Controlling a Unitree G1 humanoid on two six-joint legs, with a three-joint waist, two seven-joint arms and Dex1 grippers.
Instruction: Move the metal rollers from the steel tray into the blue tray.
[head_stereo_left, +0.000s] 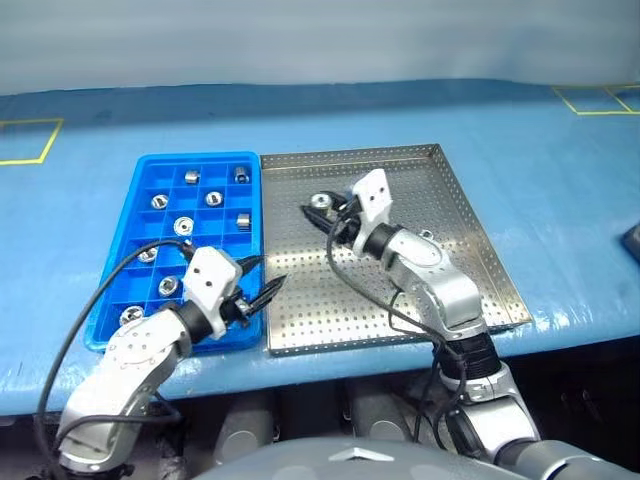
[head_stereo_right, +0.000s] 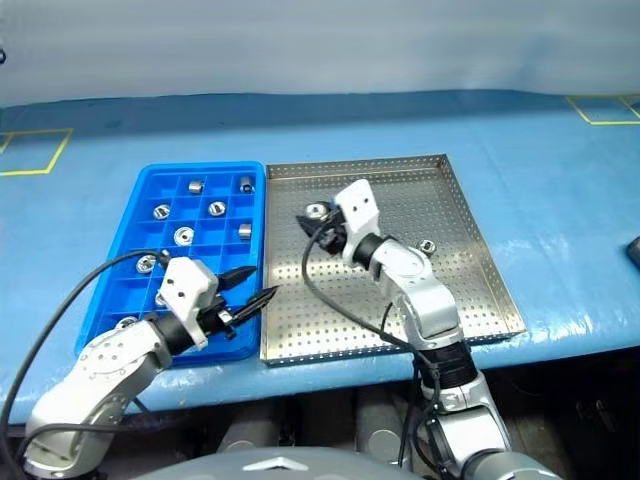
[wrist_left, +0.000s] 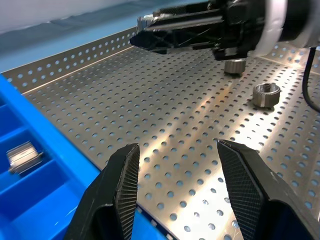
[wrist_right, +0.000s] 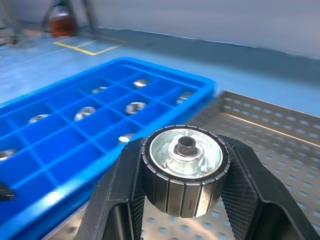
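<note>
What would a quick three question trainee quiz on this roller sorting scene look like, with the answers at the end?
1. True or false: the right gripper is shut on a metal roller.
2. Which tray lies under the held roller: A, the blue tray, or B, the steel tray?
3. How many loose rollers lie on the steel tray's floor?

Key
1. True.
2. B; it is over the steel tray, near the blue tray's edge.
3. Two, both near the right arm. The left gripper is open and holds nothing.
</note>
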